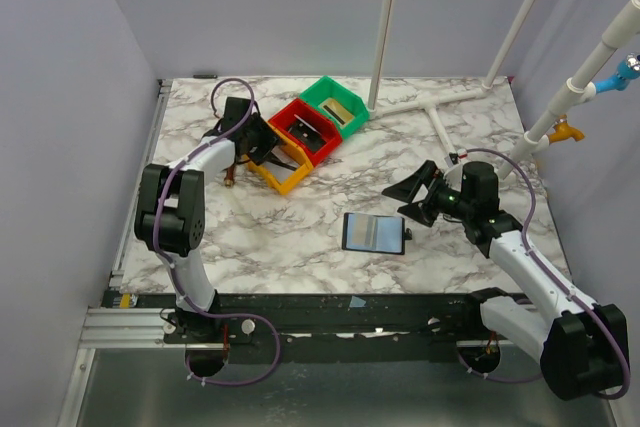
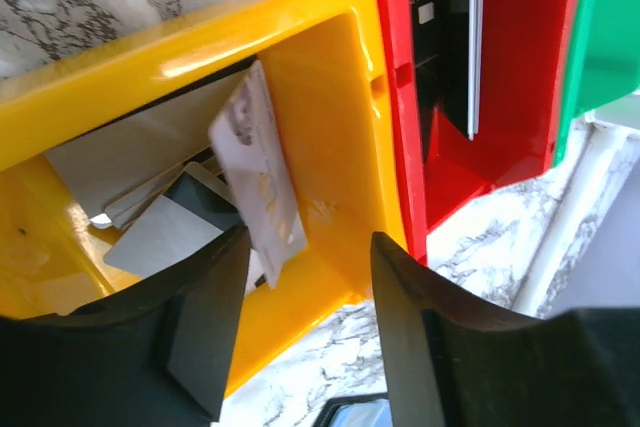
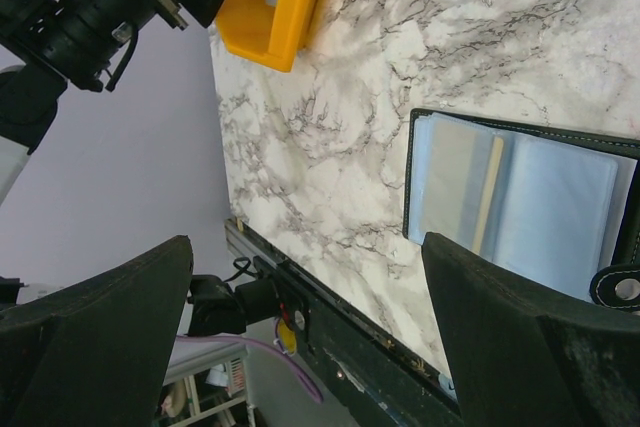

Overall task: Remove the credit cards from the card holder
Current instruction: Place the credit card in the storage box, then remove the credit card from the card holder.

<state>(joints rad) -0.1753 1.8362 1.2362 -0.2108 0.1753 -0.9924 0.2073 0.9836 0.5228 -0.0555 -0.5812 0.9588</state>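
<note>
Top external: card holder lies beside right jaws.

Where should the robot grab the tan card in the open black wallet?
Probably its exposed long edge: only a thin tan card strip shows near the fold of the open black bifold wallet. The wallet lies flat, so the right gripper should pinch from above.

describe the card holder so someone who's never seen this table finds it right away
On the marble table, look at the near half, between the two arms, close beside the right gripper. The card holder lies there open and flat. Unlike the coloured bins farther back, it is a thin black-edged rectangle with bluish-grey inner faces.
</note>
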